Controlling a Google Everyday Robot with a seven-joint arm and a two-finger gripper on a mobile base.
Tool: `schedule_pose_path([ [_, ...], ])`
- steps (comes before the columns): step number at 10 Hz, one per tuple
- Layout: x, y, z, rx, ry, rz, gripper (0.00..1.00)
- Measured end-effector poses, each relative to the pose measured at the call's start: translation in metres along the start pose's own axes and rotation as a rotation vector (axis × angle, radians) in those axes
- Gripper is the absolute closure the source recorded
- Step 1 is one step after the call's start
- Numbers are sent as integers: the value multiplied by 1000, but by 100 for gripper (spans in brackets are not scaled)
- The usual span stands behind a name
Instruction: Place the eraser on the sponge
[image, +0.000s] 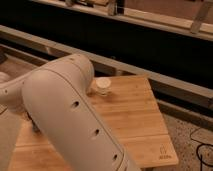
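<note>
1. The white arm (65, 115) fills the near-left half of the camera view and covers most of the left side of the tabletop (135, 120); the gripper does not show, and is judged to sit behind the arm near the left edge; whether its jaws are spread or pinching anything, I cannot tell.
2. Neither the eraser nor the sponge shows; both are likely hidden under the arm, where only a dark patch (34, 123) peeks out, too unclear to name.
3. The step in hand is not settled: the scene fits the eraser lying apart from the sponge and waiting to be gripped, and equally the eraser lying on the sponge already.
4. Any move by the left edge calls for care, since the working spot is screened from this view.
5. A small white cup (103, 86) stands near the far edge, just beside the arm's elbow; a swing there could knock it.
6. The right half of the tabletop, out to the near-right corner, lies bare wood; beyond the right edge the floor (192, 132) drops away; a dark wall with rails (150, 47) closes the far side.
</note>
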Motion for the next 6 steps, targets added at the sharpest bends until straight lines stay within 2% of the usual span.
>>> schedule_pose_path([
  [1, 0, 0, 0, 0, 1, 0, 44],
  [2, 0, 0, 1, 0, 5, 0, 30],
  [3, 0, 0, 2, 0, 6, 0, 24],
  [6, 0, 1, 2, -3, 9, 0, 23],
])
